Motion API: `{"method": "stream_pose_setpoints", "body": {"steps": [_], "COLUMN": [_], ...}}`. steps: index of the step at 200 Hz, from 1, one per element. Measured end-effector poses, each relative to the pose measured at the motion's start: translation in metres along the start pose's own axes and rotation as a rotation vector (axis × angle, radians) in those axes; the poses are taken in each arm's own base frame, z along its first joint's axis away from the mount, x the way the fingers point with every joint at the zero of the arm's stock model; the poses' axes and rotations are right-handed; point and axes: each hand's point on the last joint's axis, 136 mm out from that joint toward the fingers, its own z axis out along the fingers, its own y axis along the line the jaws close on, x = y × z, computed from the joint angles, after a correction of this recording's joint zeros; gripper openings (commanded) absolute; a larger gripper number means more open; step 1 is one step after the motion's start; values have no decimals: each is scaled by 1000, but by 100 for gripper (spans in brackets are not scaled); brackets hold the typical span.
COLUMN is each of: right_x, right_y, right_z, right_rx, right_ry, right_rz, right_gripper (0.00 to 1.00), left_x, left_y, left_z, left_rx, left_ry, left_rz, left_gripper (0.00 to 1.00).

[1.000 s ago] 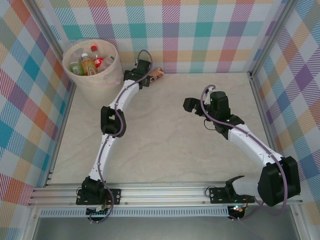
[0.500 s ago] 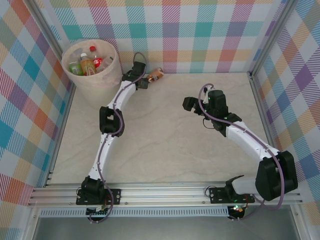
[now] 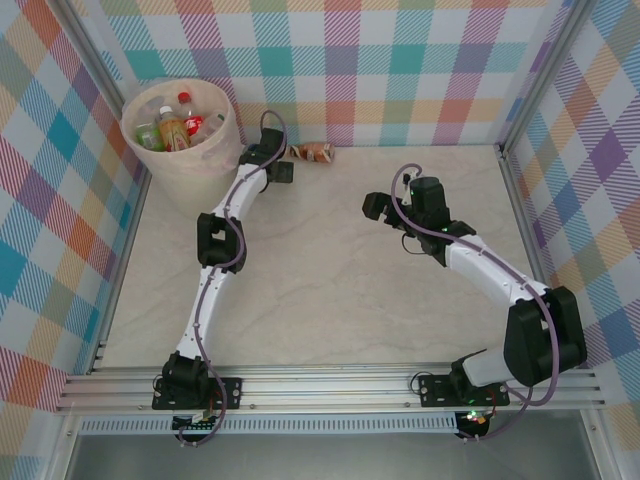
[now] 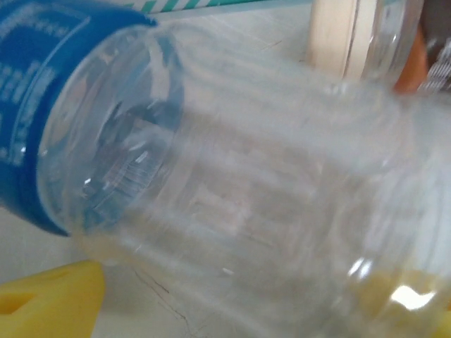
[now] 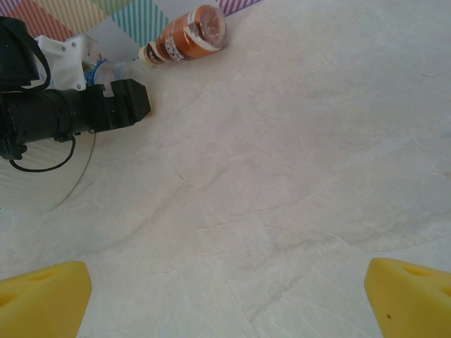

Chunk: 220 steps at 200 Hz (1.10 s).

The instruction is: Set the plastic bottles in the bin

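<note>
The overhead view places the bin (image 3: pixel 190 178) at the upper left of the bench (image 3: pixel 330 300). Several plastic bottles (image 3: pixel 178 128) stand inside it, and the left arm (image 3: pixel 222 235) reaches to just right of it. A brown-labelled bottle (image 3: pixel 316 152) lies on its side by the back wall.

The left wrist view adds a clear blue-labelled bottle (image 4: pixel 232 183) close against the lens, between the left jaws, with a yellow fingertip (image 4: pixel 42 303) at lower left. I cannot tell whether they pinch it.

The right wrist view shows the right jaws spread wide, with yellow fingertips (image 5: pixel 42 299) in both lower corners over bare bench.
</note>
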Motion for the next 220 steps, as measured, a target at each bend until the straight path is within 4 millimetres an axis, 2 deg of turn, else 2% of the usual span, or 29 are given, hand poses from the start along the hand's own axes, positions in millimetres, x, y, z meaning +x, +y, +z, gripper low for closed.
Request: {"method": "stream_pose_setpoints", "body": {"steps": [7,34,79,99,122,175,195,220], "right_x": [0,2,3,6,7,4,5,3], "right_y": [0,-1,-2,-4,-4,-2,-2,1], "right_z": [1,2,7,10,12,18,29,44], "right_rx": [1,4,8,11,13,8,7,-5], "right_ry": [1,6,16,28,34,36,52,76], "right_rz": [0,1,2,4,4,-3,-18,-25], "right_gripper": [100,100,100,100,100,100,100,100], "left_x": [0,0,4,-13,-48,-109,-116,-105], "left_y": [1,6,-9,-21,-29,-24,-22,-22], "left_z": [0,0,-5,-19,-33,-47,-40,-20], "left_rx": [-8,-33,79,166,242,298,305,299], "left_ry": [-1,-4,22,-20,-129,-348,-395,-386], "left_rz": [-11,-77,-191,-238,-296,-418,-446,-451], "left_gripper": [97,99,100,100,100,100,100,100]}}
